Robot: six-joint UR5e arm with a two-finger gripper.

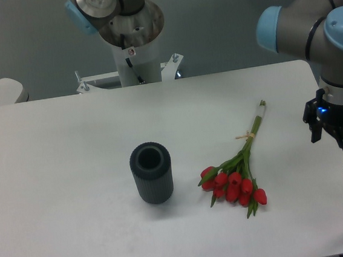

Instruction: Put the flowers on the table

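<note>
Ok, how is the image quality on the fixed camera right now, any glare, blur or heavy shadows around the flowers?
Fixed camera: soft, even lighting, no glare on the table. The flowers are slightly soft but readable; only a faint shadow shows beside the vase. The end effector sits at the right edge, dark, its jaws looking parted.
</note>
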